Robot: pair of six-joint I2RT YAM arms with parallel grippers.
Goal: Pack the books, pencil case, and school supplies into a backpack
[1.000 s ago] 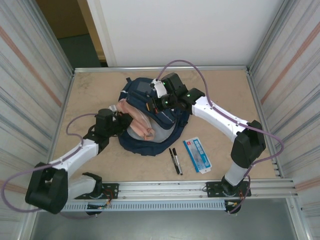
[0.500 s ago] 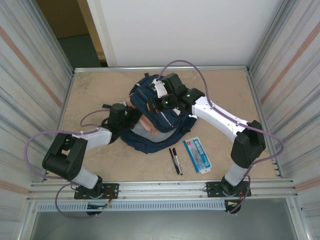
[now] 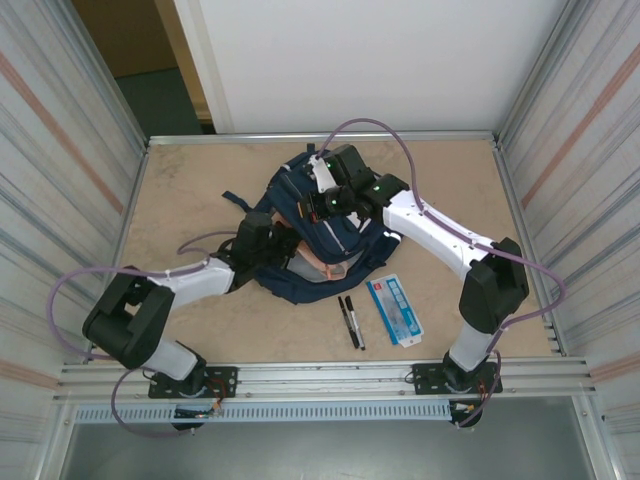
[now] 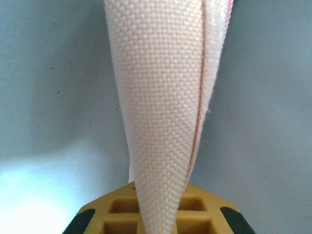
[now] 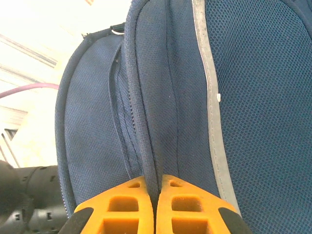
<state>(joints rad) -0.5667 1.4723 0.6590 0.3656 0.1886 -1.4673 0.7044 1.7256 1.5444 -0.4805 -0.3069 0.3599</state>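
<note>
- Now your left gripper (image 4: 156,219) has moved from the left part of the table (image 3: 180,190) toward the right, up to the mouth of the backpack (image 3: 345,240). Its arm, which was stretched low one second ago, is now folded back at the elbow.
- Its two fingers are pressed together on the pink woven cloth of the pencil case (image 4: 161,97), so the pouch has travelled with it.
- Behind the pouch, in the left wrist view, you see a smooth grey lining (image 4: 253,97). I judge from this that the pouch is already inside the bag.
- From above, only a small pink patch shows in the opening. Before, a big part of the pouch was lying outside, over the left rim.
- Your right gripper (image 5: 157,195) has not changed. It stays clamped on the navy edge at the far side of the opening and holds the mouth up. The bag itself has shifted a little to the right.
- The two pens (image 3: 350,320) and the blue-white box (image 3: 393,310) lie side by side on the table, just near and right of the bag, in the same place as before.
- For the task this means the pencil case step is almost finished and you only need to let go of the pouch. After that, the pens and the box are still to pack.
</note>
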